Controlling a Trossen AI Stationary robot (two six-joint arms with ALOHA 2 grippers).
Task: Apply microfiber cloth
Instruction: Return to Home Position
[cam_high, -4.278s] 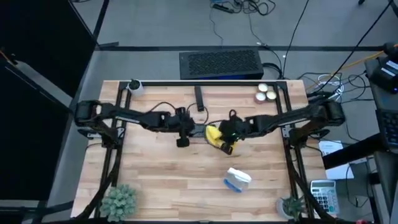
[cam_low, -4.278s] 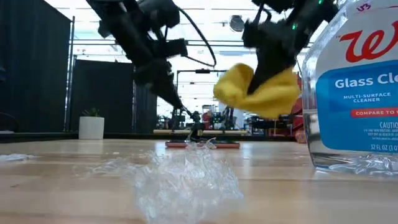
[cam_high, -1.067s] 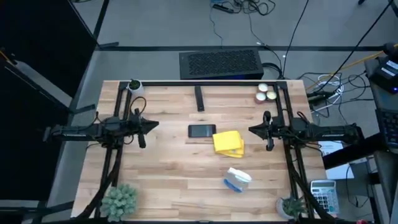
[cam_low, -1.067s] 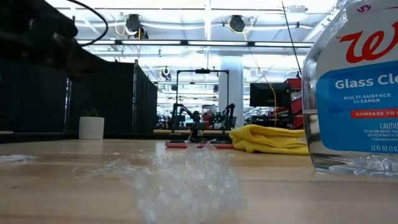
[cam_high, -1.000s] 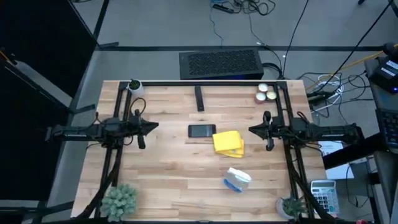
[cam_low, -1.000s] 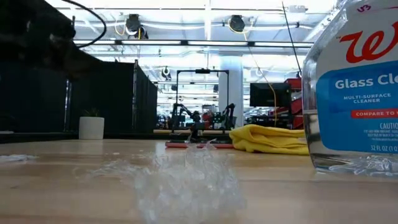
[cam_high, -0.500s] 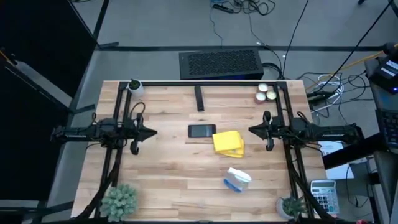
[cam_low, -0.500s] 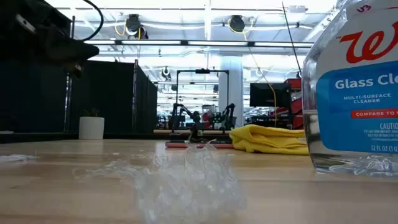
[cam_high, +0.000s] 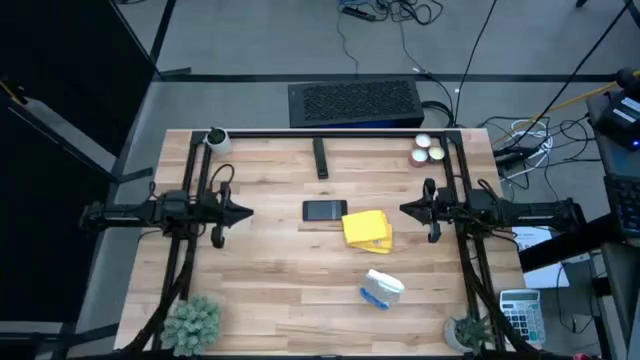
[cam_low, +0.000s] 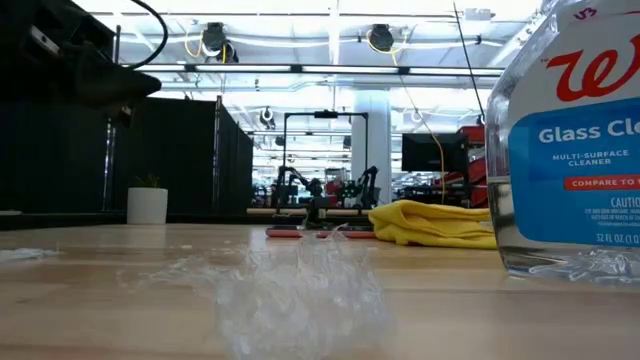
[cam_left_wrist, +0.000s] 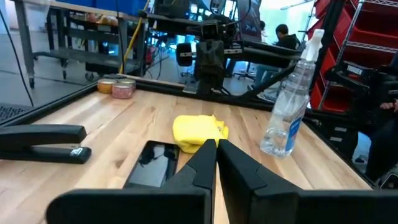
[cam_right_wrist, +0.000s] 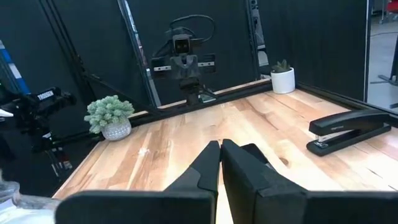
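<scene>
— At the table's sides, were the fingers closed?
— Pressed together on both, left gripper (cam_high: 245, 211) and right gripper (cam_high: 405, 209), holding nothing. The microfiber cloth (cam_high: 366, 228) lay between them, just beside the phone (cam_high: 325, 210). Homing well, I'd judge, meant pulling back level, clear of both.

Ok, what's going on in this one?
Nothing is being handled right now. The cloth lies on the table beside the phone, and the spray bottle stands a little apart from them. The left gripper is over the table's left side and the right gripper over its right side. Both are shut, empty and clear of the cloth.
</scene>
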